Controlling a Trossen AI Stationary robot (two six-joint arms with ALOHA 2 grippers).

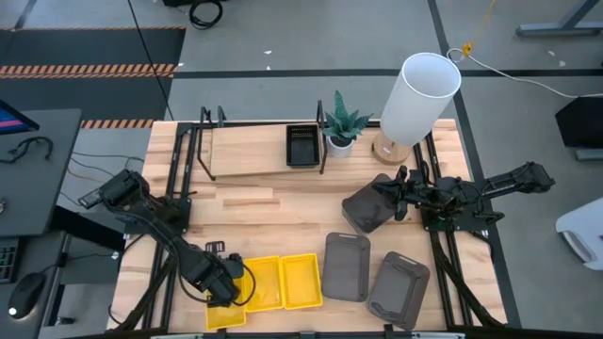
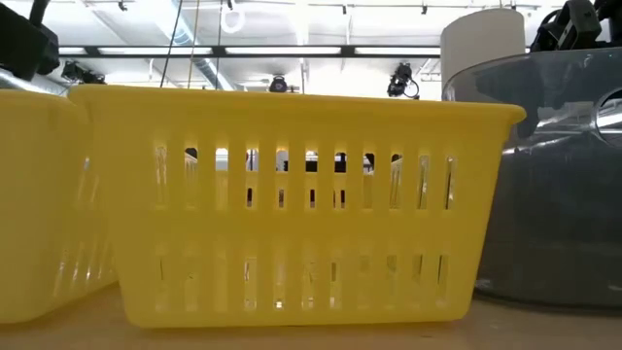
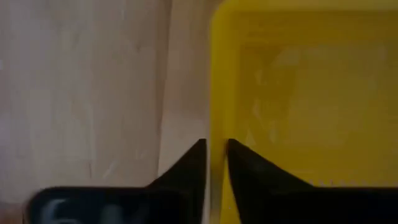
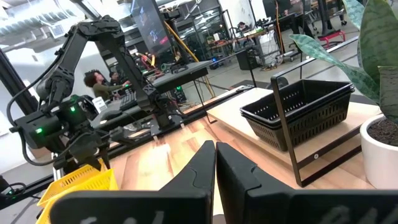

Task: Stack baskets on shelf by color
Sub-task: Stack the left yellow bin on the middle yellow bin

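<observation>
Three yellow baskets sit at the table's near left: one under my left gripper (image 1: 224, 288), two beside it (image 1: 264, 282) (image 1: 301, 281). The left gripper (image 3: 214, 149) is shut on the leftmost one (image 1: 226, 309). Black baskets (image 1: 301, 146) (image 4: 298, 115) are stacked on the shelf (image 1: 247, 155) at the far side. Two grey baskets (image 1: 347, 266) (image 1: 398, 287) lie flat near the front. A third grey basket (image 1: 366, 207) sits tilted at my right gripper (image 1: 399, 193), whose fingers (image 4: 215, 152) are nearly together. My left gripper pinches the leftmost yellow basket's side wall at its rim (image 3: 216, 93), one finger (image 3: 189, 165) outside and one finger (image 3: 252, 171) inside, coming from above. In the right wrist view this basket (image 4: 78, 182) looks tilted below the gripper. My right gripper is shut on nothing, above the tilted grey basket at its right edge (image 1: 388, 196), reaching level from the table's right. The basket does not show in the right wrist view.
A white plant pot (image 1: 341, 141) stands by the shelf's right end rail, and a tall white cylinder (image 1: 419, 94) stands on a wooden base beyond it. In the low view a yellow basket (image 2: 292, 204) and a grey basket (image 2: 559, 185) fill the foreground. Bare wood lies mid-table (image 1: 283, 221).
</observation>
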